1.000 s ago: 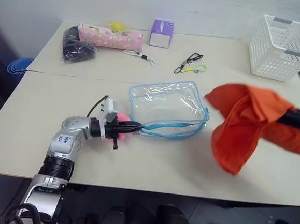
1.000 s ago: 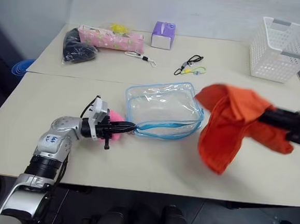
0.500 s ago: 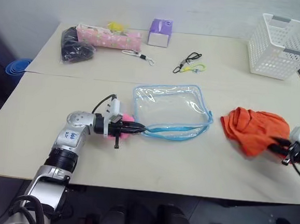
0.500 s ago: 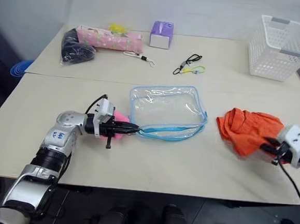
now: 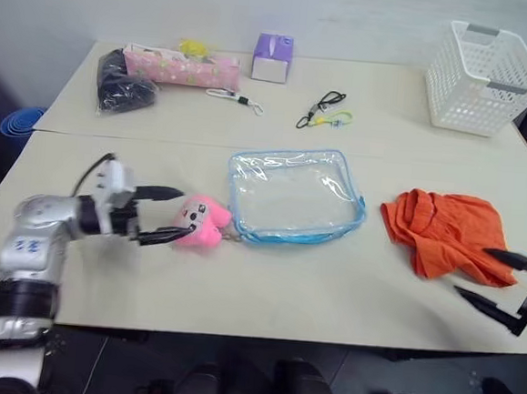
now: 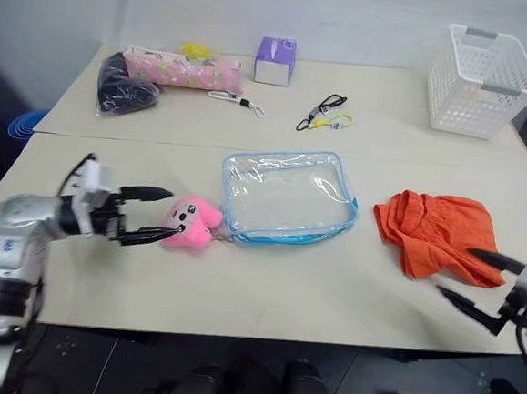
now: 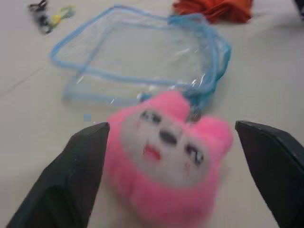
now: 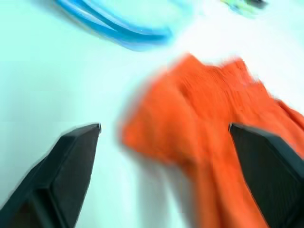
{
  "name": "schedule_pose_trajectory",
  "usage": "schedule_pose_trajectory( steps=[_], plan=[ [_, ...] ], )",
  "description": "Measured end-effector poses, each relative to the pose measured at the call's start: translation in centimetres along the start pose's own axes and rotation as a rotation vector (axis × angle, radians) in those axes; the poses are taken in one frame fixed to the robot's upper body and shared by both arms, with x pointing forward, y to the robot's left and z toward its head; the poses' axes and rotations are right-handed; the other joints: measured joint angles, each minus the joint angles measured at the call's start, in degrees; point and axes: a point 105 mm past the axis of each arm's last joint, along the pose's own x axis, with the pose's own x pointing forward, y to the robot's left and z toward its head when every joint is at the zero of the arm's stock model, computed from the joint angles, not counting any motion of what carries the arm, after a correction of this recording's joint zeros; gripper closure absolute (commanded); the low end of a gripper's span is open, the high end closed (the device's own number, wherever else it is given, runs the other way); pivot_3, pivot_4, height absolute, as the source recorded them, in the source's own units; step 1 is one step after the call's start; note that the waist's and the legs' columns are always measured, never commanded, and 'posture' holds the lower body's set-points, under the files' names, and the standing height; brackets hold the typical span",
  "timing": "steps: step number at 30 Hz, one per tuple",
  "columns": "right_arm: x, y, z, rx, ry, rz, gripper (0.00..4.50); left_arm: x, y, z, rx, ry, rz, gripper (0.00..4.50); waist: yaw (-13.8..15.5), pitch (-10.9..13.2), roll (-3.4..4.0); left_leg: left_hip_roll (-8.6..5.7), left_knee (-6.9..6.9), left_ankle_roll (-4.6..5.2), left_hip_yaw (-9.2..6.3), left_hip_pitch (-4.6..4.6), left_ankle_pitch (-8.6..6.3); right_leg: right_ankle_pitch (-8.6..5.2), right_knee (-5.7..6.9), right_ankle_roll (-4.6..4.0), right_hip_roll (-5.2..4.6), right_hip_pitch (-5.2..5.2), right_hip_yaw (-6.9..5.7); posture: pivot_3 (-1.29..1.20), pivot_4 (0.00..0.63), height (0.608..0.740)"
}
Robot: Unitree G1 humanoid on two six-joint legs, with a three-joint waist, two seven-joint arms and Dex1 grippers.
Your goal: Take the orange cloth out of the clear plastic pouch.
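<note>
The cloth (image 5: pixel 443 231) is bright orange. The pouch (image 5: pixel 293 195) is clear with light blue edging, and its plush toy (image 5: pixel 199 223) is pink. At the far left lies a pink patterned pencil case (image 5: pixel 179 65) beside a black bundle (image 5: pixel 119 83); the basket (image 5: pixel 481 79) at the far right is white.

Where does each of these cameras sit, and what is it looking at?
Head, two eyes: look forward and down over the table; both arms show, left fingers and right fingers spread.
Left wrist: looks along its open fingers at the pink plush toy, with the clear plastic pouch behind it.
Right wrist: looks along its open fingers at the orange cloth.
Shared: the pouch's light blue edging appears in every view.
</note>
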Motion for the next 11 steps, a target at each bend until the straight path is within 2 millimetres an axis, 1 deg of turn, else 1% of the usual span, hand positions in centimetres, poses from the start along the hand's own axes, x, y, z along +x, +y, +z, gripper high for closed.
schedule_pose_trajectory(
  steps=[1,3,5,6,8,11],
  plan=[
    [1.0,1.4,1.0,-0.008,-0.042,0.027,0.0,-0.9,0.0,-0.8,0.011,0.027,0.054,0.01,0.0,0.0,0.0,0.0,-0.01,0.02,-0.01,0.15,-0.01,0.0,-0.01,0.0,-0.01,0.13,0.01,0.0,0.15,0.74],
    [2.5,3.5,1.8,0.005,-0.095,0.065,0.0,-2.3,0.0,-2.6,0.046,0.097,0.158,0.01,0.3,0.0,-0.04,0.0,-0.12,0.31,0.0,0.43,-0.22,-0.02,-0.08,-0.03,-0.02,0.38,0.03,0.0,0.15,0.74],
    [3.9,5.6,1.3,0.035,-0.103,0.119,0.0,-3.2,-0.6,-4.1,0.044,0.139,0.214,0.01,0.6,0.0,-0.04,0.0,-0.15,0.41,0.01,0.48,-0.29,-0.02,-0.26,-0.04,-0.03,0.51,0.04,0.0,0.15,0.74],
    [4.6,6.6,0.6,0.045,-0.103,0.14,0.0,-3.6,-1.5,-4.9,0.036,0.15,0.231,0.01,0.7,0.0,-0.04,0.0,-0.15,0.44,0.01,0.5,-0.31,-0.02,-0.34,-0.04,-0.07,0.58,0.02,0.0,0.15,0.74],
    [5.2,7.5,-0.6,0.064,-0.091,0.15,0.0,-3.3,-2.9,-5.8,0.019,0.152,0.231,0.01,1.0,0.0,-0.01,-0.07,-0.15,0.42,0.01,0.52,-0.3,-0.02,-0.47,-0.04,-0.17,0.68,0.01,0.0,0.15,0.74],
    [5.5,7.0,-1.4,0.042,-0.086,0.114,0.0,-2.8,-4.5,-6.1,0.018,0.147,0.228,0.01,1.0,0.0,-0.03,-0.08,-0.14,0.38,0.01,0.54,-0.31,-0.02,-0.59,-0.04,-0.17,0.78,-0.01,0.0,0.15,0.74]
  ],
)
